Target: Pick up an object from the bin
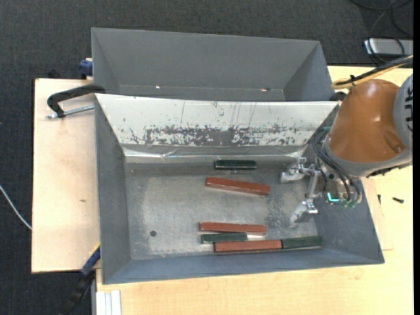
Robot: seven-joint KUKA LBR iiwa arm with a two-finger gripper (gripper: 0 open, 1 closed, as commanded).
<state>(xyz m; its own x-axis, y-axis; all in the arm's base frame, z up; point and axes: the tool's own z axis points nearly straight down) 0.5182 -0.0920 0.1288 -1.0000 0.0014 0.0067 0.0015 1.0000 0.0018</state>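
Big grey bin (pixel 111 195), with the arm's orange cover (pixel 364 126) hanging over its right wall and hiding part of it. The pincer (pixel 302 192) is spread wide over the right side of the floor, nothing between its fingers. Closest bits: a red-brown stick (pixel 237 186) just left of it and a dark green stick (pixel 302 243) by the front wall. There's a tiny dark speck (pixel 153 234) front-left, can't tell what it is.

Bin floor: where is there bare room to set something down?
Left half of the floor is bare, between the left wall and the sticks. Crowded: the front strip where sticks bunch, and the right side by the open pincer.
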